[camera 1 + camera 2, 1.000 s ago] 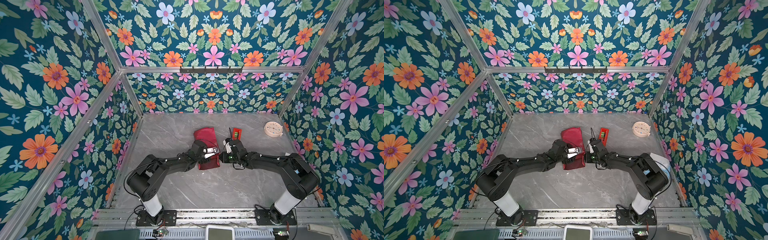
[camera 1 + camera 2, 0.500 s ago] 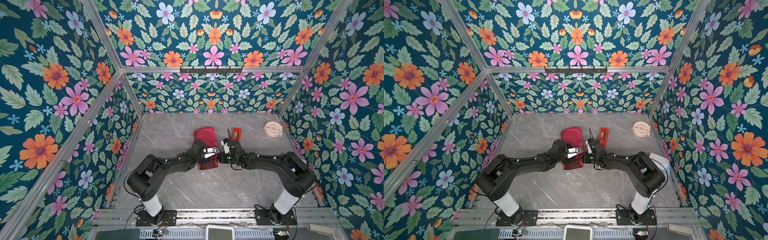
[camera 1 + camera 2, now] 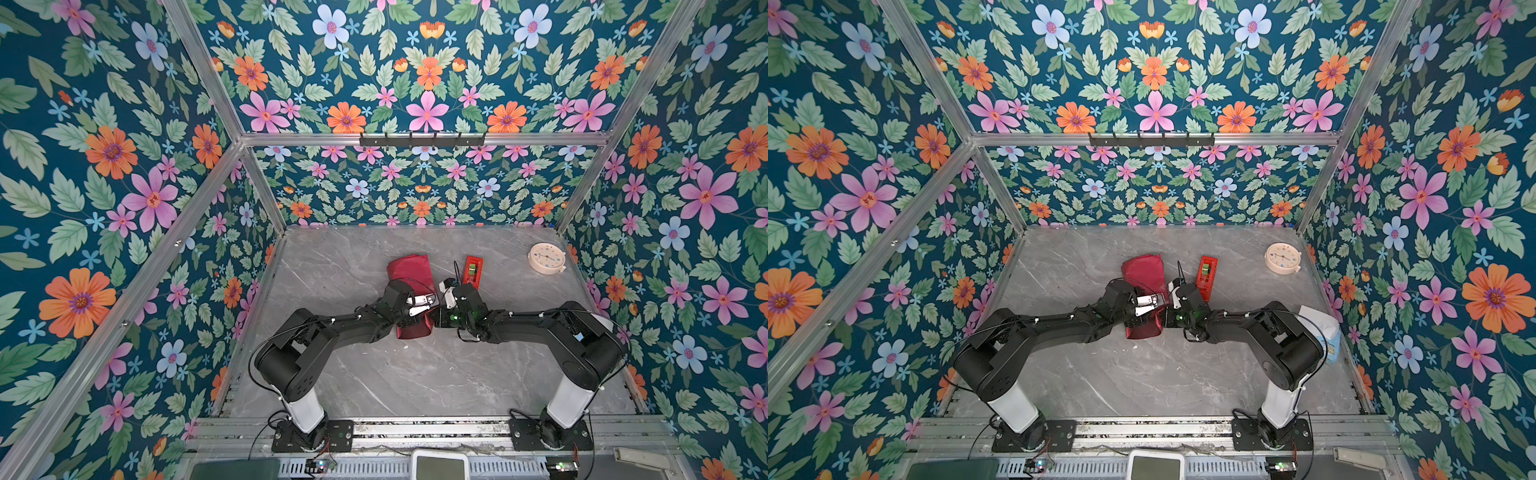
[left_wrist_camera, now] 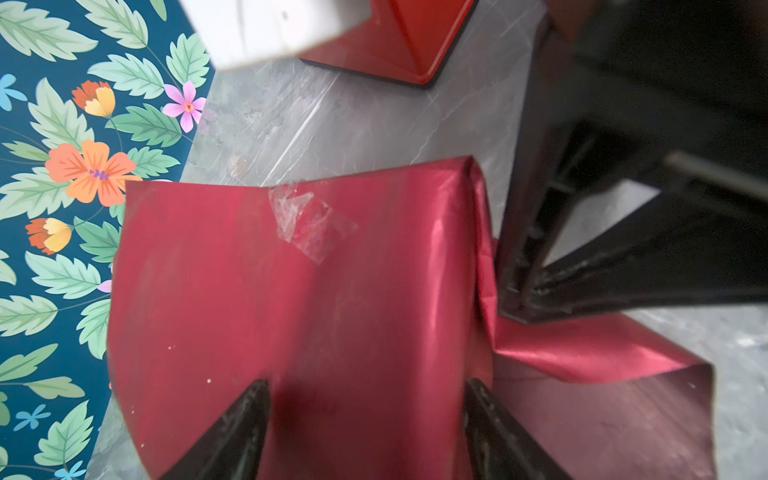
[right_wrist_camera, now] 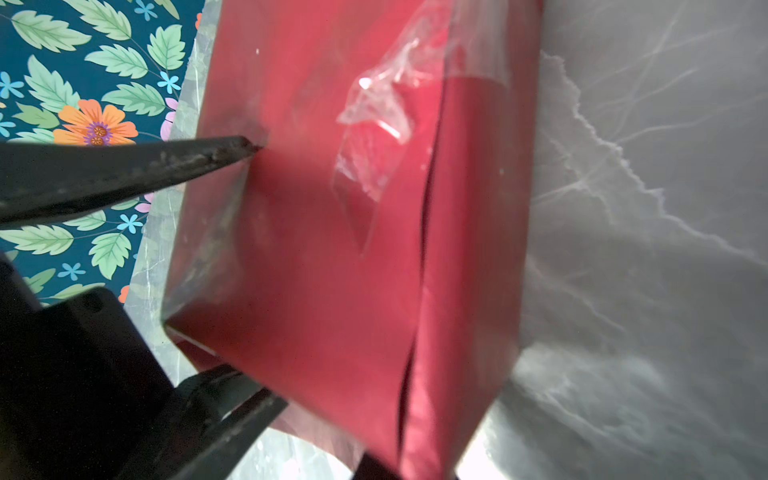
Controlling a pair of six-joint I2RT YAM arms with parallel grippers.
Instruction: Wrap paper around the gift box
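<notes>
On table (image 4: 332, 124): paper (image 4: 291, 311) under spread left gripper (image 4: 363, 386), beside closed right gripper (image 4: 512, 306).

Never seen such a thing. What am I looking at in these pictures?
Two robot arms, left and right, stand on a grey table. Both top views look down from overhead; the other two come from cameras on the arms' wrists. On the table lie a parcel of red paper, patched with clear tape, a red spirit level and a clock. The left gripper is open over the parcel, gripping nothing. The right gripper is shut at the paper's side fold; whether it pinches it I cannot tell.
</notes>
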